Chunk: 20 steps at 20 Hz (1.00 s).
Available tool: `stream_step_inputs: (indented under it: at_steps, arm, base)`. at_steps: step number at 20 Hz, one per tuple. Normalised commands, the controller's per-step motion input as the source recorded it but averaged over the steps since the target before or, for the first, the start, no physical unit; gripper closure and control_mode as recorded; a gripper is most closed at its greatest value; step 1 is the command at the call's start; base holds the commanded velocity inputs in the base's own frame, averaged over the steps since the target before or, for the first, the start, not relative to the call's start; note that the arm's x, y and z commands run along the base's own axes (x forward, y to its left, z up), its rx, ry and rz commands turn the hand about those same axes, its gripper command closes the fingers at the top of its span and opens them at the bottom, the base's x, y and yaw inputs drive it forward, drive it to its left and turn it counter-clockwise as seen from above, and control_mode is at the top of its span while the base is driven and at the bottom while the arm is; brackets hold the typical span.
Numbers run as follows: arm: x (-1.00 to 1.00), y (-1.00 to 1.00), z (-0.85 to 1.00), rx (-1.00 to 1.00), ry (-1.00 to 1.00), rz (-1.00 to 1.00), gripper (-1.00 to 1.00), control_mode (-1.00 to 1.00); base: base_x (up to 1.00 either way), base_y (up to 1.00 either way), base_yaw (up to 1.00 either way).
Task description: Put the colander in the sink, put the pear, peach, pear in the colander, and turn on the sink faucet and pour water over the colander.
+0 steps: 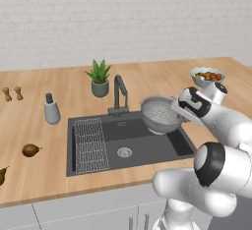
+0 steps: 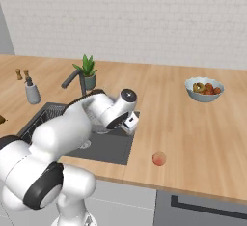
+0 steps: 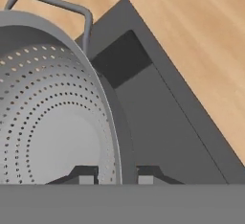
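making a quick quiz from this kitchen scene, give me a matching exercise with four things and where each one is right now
Things:
1. colander
2. peach
3. wire rack
4. potted plant

Places:
A. lying in the left part of the sink
B. on the counter behind the sink faucet
C. tilted in the gripper, above the sink's right end
D. on the bare counter to the right of the sink

Pairs: 1-C, 2-D, 3-A, 4-B
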Motion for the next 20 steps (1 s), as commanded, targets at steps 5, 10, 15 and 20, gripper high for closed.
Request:
stream_step_inputs:
  at_steps: [5, 10, 15, 20]
  arm:
    - [0.03, 0.48, -0.35, 0.00, 0.00, 0.14, 1.00, -1.00]
    - [0.00, 0.42, -0.47, 0.00, 0.00, 0.11, 1.00, -1.00]
    - [0.00, 0.52, -0.41, 0.00, 0.00, 0.10, 1.00, -1.00]
    - [0.00, 0.58, -0.27, 0.00, 0.00, 0.09, 1.00, -1.00]
  base:
    - [0.00, 0.00, 0.00]
    - [0.00, 0.00, 0.00]
    - [0.00, 0.00, 0.00]
    - [0.00, 0.00, 0.00]
